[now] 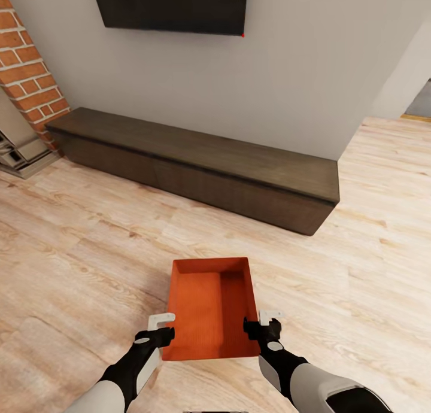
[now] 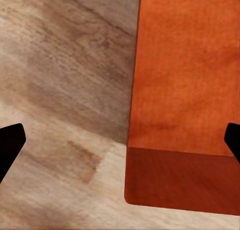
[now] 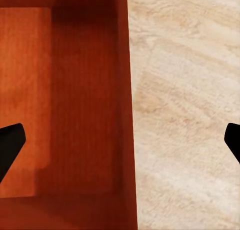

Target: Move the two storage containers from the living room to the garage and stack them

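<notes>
An orange bin (image 1: 209,308) sits on the light wood floor (image 1: 78,263), close in front of the robot and well short of the long dark bench (image 1: 197,164) along the white wall (image 1: 311,72). The left end effector (image 1: 163,329) hangs at the bin's left wall, the right end effector (image 1: 263,323) at its right wall. Both are spread wide, each with one finger over the bin and one over the floor, gripping nothing. A black TV (image 1: 170,6) hangs above, and a brick fireplace (image 1: 27,72) stands to the left.
</notes>
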Robot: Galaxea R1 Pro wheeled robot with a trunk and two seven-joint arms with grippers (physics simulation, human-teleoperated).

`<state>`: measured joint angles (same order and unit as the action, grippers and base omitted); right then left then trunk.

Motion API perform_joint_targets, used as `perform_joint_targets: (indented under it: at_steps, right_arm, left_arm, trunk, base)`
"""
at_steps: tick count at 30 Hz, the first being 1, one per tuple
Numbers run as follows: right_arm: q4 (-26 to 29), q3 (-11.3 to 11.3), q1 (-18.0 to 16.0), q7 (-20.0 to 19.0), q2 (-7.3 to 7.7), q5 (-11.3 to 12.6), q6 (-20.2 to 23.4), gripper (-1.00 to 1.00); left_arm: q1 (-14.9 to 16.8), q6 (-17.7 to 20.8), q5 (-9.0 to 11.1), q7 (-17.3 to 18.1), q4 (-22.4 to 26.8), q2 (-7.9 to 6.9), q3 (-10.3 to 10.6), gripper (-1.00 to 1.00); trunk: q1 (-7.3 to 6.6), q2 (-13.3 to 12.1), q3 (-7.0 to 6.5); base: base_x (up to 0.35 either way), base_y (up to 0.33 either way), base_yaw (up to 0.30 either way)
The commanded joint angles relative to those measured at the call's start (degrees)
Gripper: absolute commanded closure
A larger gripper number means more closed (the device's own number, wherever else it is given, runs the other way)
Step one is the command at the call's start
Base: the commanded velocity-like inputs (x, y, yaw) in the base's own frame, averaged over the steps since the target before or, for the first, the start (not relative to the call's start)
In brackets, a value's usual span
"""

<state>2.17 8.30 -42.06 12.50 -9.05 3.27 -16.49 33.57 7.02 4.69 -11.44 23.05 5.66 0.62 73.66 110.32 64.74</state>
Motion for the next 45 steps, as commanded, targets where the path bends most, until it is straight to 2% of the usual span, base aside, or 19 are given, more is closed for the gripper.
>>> perform_joint_targets:
  at_steps: [1,15,38,40,45]
  right_arm:
    - [-0.1,0.5,0.0,0.2,-0.03,0.3,-0.1,-1.0]
    - [-0.1,0.5,0.0,0.2,0.0,0.2,-0.1,-1.0]
    - [-0.1,0.2,0.0,0.1,0.14,0.2,1.2,-1.0]
    - [0.2,0.2,-0.1,-0.1,0.79,0.2,2.8,-1.0]
    - [1.5,0.5,-0.1,-0.2,1.53,0.0,3.5,-1.0]
  left_arm:
    - [0.0,0.3,0.4,-0.2,0.2,-0.01,0.1,-1.0]
    - [0.0,-0.8,-0.4,-0.3,2.1,-1.02,0.0,-1.0]
    - [0.0,-0.9,-0.4,-0.3,2.3,-1.02,0.0,-1.0]
    - [0.0,-0.9,-0.4,-0.3,2.3,-1.01,0.0,-1.0]
    - [0.0,-0.9,-0.4,-0.3,2.3,-1.01,0.0,-1.0]
  trunk:
    - [0.22,0.4,0.22]
    - [3.29,6.0,2.73]
    - [8.35,15.3,6.86]
    - [8.35,15.3,6.86]
    - [8.35,15.3,6.86]
  base:
    - [0.0,0.0,0.0]
    - [0.0,0.0,0.0]
    - [0.0,0.0,0.0]
    - [0.0,0.0,0.0]
    - [0.0,0.0,0.0]
